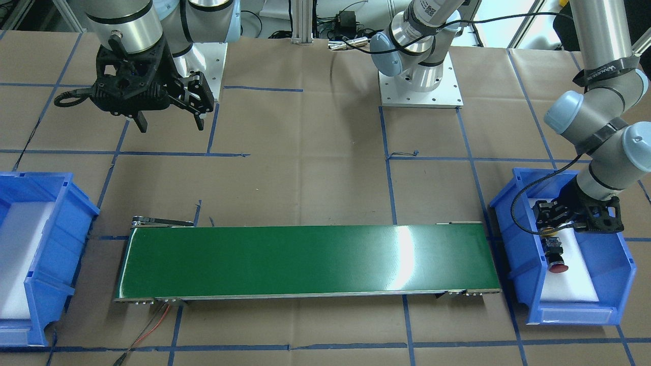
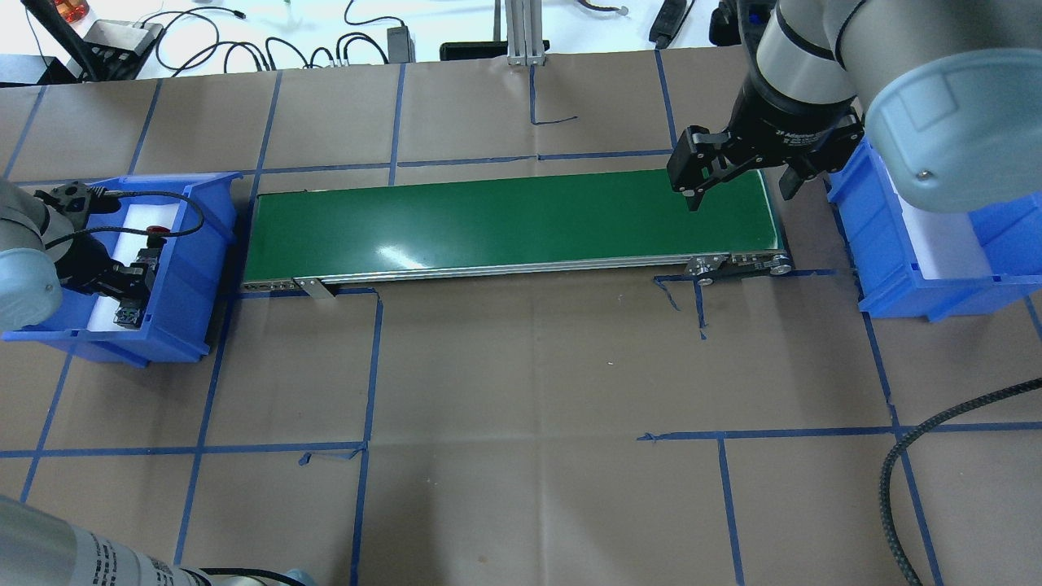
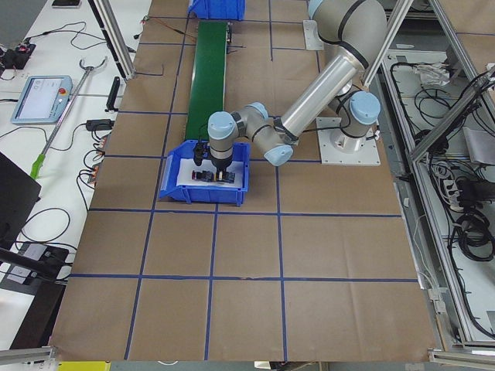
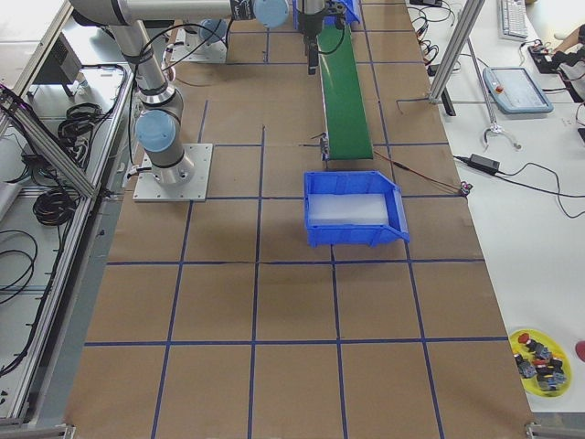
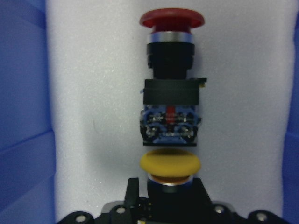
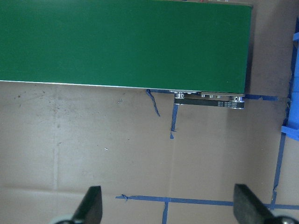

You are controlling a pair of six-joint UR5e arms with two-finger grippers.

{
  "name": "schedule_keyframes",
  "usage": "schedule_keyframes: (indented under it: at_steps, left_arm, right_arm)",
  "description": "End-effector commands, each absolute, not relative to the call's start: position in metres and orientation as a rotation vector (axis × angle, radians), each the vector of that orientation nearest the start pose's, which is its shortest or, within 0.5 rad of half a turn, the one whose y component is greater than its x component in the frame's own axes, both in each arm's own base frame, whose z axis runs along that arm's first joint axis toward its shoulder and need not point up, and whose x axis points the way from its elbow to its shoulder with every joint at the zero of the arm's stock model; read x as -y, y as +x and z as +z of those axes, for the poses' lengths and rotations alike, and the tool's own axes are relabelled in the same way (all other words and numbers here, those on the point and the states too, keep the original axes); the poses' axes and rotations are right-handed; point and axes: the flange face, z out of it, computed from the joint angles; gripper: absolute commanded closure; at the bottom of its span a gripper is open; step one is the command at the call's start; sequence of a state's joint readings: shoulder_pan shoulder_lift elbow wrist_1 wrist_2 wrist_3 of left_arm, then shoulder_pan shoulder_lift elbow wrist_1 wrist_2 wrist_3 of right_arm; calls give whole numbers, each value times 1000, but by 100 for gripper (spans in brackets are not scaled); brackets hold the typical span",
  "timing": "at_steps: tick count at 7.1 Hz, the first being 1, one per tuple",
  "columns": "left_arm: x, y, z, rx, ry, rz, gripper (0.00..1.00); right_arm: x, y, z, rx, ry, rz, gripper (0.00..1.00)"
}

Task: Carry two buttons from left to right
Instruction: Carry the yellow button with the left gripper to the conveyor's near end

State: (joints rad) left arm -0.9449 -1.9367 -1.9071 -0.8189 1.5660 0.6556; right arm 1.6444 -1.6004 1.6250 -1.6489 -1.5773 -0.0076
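The yellow button [image 5: 170, 164] sits with its black body between the fingers of my left gripper [image 5: 170, 191], which is shut on it, low in the left blue bin [image 2: 203, 244]. The red button [image 5: 171, 21] lies on the bin's white foam just ahead of the yellow cap, its rear block almost touching that cap. Both also show in the front view: red button [image 1: 557, 260], left gripper [image 1: 552, 223]. My right gripper [image 2: 737, 189] hangs open and empty above the right end of the green conveyor belt [image 2: 513, 220]. Its fingers [image 6: 93, 207] frame brown table paper.
The right blue bin [image 2: 895, 268], lined with white foam, stands past the belt's right end and holds nothing that I can see. Blue tape lines grid the brown paper. A yellow dish of spare buttons [image 4: 541, 358] sits at the far table corner.
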Motion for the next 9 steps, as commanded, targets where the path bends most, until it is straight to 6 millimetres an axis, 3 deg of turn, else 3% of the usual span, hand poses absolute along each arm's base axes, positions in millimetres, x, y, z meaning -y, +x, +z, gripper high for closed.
schedule_keyframes:
  at_steps: [1, 6, 8, 9]
  left_arm:
    - [533, 220, 225, -3104, 46, -95, 100]
    - [539, 221, 353, -3122, 53, -56, 100]
    - [559, 221, 382, -3138, 36, -29, 100]
    - [572, 200, 394, -3132, 50, -43, 100]
  right_arm:
    - [473, 168, 485, -3142, -128, -90, 0]
    - [470, 163, 490, -3143, -116, -90, 0]
    - [468, 165, 492, -3142, -120, -97, 0]
    - [468, 165, 493, -3142, -123, -104, 0]
